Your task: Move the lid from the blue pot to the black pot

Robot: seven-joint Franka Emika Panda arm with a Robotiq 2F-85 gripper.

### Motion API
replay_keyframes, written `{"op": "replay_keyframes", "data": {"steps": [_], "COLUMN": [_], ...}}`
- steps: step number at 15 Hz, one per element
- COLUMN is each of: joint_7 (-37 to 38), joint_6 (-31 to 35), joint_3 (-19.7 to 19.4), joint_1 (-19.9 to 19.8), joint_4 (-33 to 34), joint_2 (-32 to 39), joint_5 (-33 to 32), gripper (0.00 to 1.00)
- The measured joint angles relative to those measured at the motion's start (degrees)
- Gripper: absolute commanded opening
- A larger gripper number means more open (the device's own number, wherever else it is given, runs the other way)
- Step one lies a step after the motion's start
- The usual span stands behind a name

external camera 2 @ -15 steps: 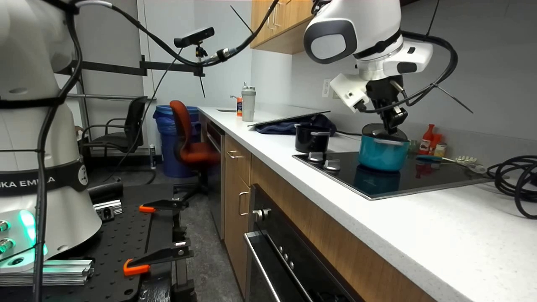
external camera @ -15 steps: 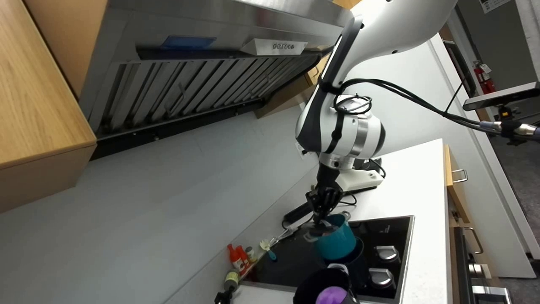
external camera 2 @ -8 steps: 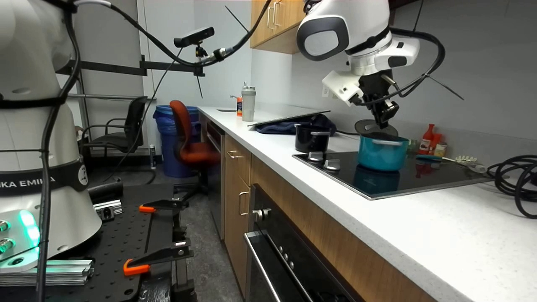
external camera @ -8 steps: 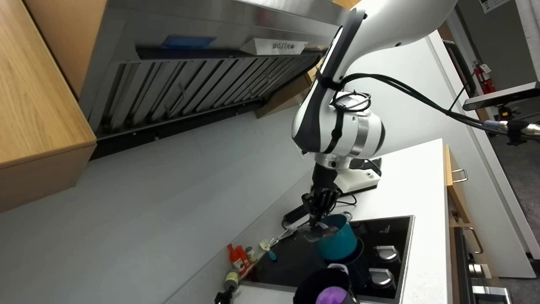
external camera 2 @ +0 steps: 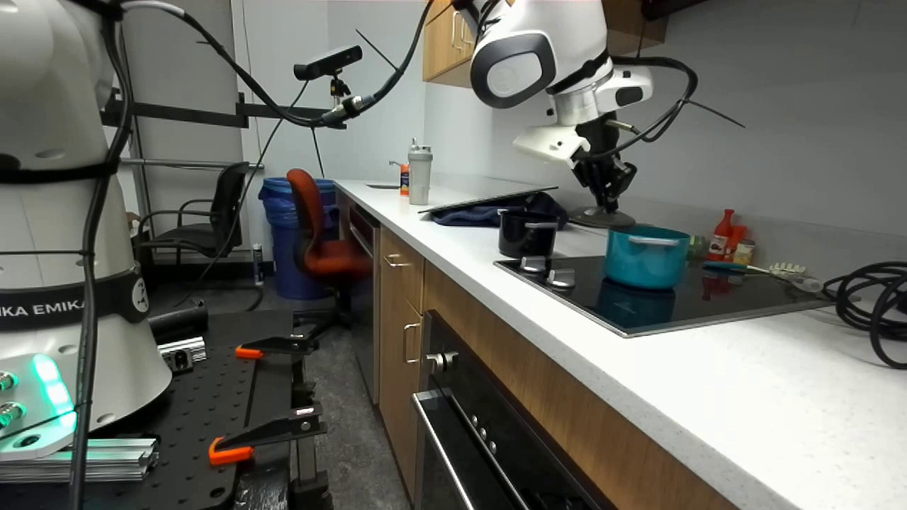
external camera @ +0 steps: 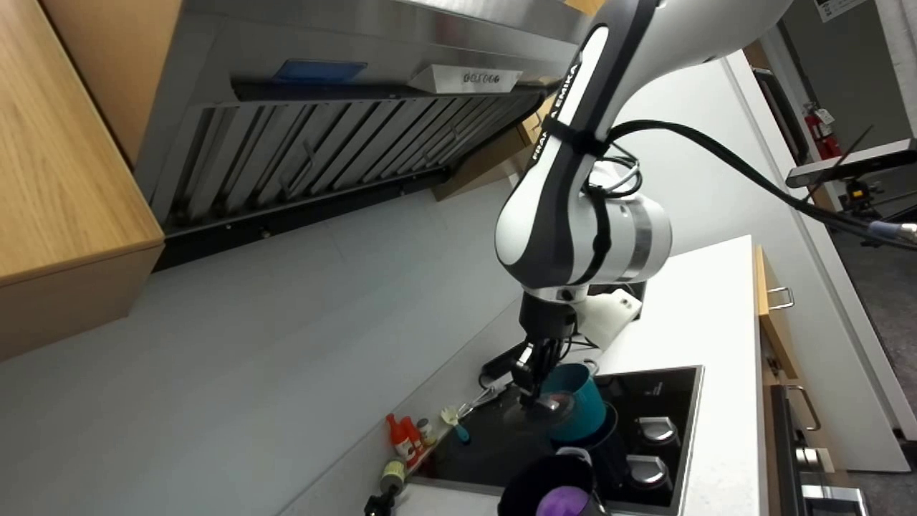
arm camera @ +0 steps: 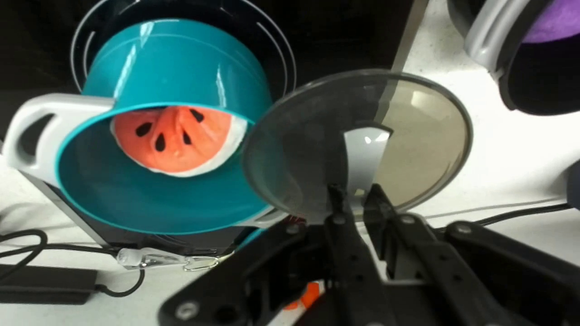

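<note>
The pale grey glassy lid (arm camera: 421, 149) hangs from my gripper (arm camera: 355, 192), whose fingers are closed on its handle. The lid is in the air beside the teal-blue pot, slightly overlapping its rim in the wrist view; it also shows in both exterior views (external camera 2: 602, 217) (external camera: 560, 408). The blue pot (arm camera: 181, 68) is uncovered, with a watermelon-slice toy (arm camera: 176, 145) inside; it stands on the cooktop (external camera 2: 646, 261). The black pot (external camera 2: 526, 237) stands uncovered on the counter past the cooktop; a purple thing (external camera: 562, 500) is inside. Only part of the black pot shows in the wrist view (arm camera: 509, 68).
The cooktop (external camera 2: 708, 301) has knobs (external camera 2: 561, 278) on its near side. Red bottles (external camera 2: 721, 232) and utensils (external camera 2: 772, 269) lie towards the wall. A dark cloth under a flat panel (external camera 2: 489, 200) sits behind the black pot. A range hood (external camera: 322, 150) hangs above. Coiled cables (external camera 2: 879, 304) lie on the counter.
My gripper has carried the lid from over the blue pot sideways, towards the black pot's side. The lid was tilted and now looks more level. Both pots have stayed in place.
</note>
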Motion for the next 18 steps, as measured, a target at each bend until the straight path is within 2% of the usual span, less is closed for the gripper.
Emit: {"op": "replay_keyframes", "data": {"steps": [6, 18], "joint_7": [0.01, 0.94], "joint_6": [1.67, 2.8], "joint_3": [-0.16, -2.53], "joint_1": [3.54, 9.32], "joint_4": [-2.55, -5.83], "joint_2": [-0.63, -2.85], "joint_5": [-6.4, -13.93], "gripper": [0.04, 0.04]}}
